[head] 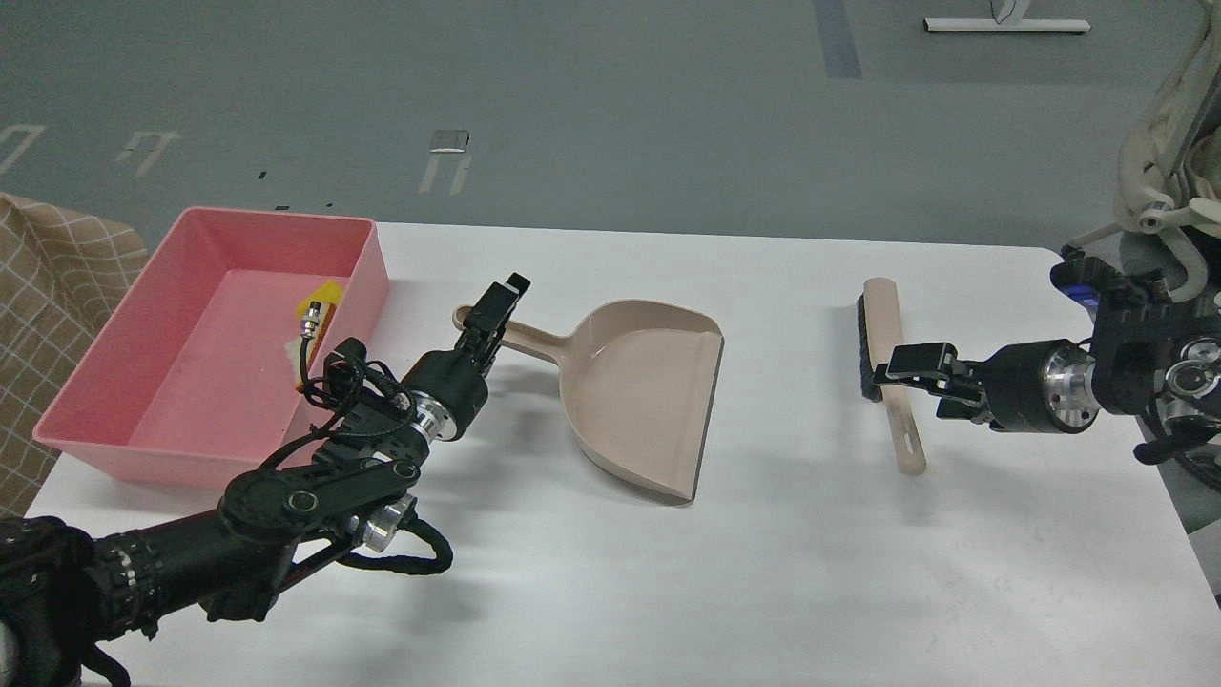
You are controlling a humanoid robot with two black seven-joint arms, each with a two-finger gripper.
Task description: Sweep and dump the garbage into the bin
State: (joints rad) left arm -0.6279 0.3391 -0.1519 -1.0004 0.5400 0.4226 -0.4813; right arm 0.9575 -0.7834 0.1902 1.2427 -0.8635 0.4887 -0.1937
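Note:
The pink bin (pixel 91 377) stands at the table's left. Inside it lie the yellow sponge (pixel 322 294) and the white bread slice (pixel 289 353), both partly hidden by my left arm's cables. The beige dustpan (pixel 649 391) lies flat on the table, handle pointing left. My left gripper (pixel 491 310) straddles that handle near its end, and its jaws look apart. The beige brush (pixel 892 343) lies on the table at the right. My right gripper (pixel 911 389) is open, with one finger still over the brush handle.
The white table (pixel 763 572) ends close behind the bin and to the right of my right arm. A checked cloth (pixel 48 277) hangs at the far left. A white chair (pixel 1164 191) stands off the table's right corner.

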